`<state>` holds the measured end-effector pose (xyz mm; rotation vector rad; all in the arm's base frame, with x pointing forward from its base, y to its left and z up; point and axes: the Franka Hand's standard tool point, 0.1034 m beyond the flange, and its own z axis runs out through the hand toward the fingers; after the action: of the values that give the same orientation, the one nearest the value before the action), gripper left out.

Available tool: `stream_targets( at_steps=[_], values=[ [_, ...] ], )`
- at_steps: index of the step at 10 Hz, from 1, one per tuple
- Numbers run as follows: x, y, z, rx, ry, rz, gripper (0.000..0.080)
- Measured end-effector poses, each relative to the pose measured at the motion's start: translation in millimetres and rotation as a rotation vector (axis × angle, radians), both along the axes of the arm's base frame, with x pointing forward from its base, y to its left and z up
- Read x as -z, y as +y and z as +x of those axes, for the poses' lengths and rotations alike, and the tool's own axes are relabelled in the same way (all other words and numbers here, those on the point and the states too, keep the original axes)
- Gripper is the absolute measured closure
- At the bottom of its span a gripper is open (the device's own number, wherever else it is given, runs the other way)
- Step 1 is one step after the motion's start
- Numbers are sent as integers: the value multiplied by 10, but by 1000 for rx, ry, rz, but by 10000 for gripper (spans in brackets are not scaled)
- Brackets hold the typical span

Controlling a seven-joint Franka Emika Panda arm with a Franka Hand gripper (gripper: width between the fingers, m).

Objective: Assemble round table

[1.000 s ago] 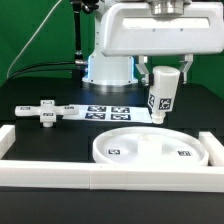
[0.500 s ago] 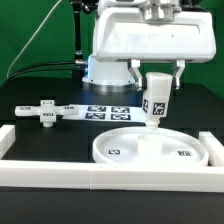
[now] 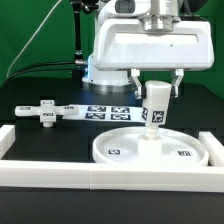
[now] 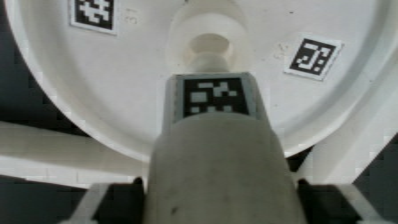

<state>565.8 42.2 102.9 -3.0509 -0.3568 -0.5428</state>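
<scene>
clamping the short cylinder leg [image 3: 154, 108] between the jaws of the gripper [image 3: 156, 88], upright, tag facing out, right over the middle of the round tabletop disc [image 3: 135, 148] lying flat inside the border rails [image 3: 100, 178]; hard to tell whether touching the disc or hanging just above it. in the wrist view, looking along the leg toward the disc's centre, with a small rounded nub [image 4: 210, 44] just past its end. probably seating the leg in the centre mount. to do it well: line the leg's axis up with that centre before pressing, hold it plumb, lower slowly, turn under light downward pressure if threaded, and avoid shoving the disc sideways against the rails. leave the cross-shaped piece [image 3: 45, 110], well apart at the exterior view's left beside the marker board [image 3: 105, 110], for afterwards
</scene>
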Motion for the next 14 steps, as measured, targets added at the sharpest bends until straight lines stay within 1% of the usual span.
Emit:
stream_targets(
  at_steps=[7,10,14],
  values=[
    [126,1,-46,0,20,1,390],
    [225,-13,-78,-5,32,-2,390],
    [232,-15,-69,-3,23,-2,390]
  ],
)
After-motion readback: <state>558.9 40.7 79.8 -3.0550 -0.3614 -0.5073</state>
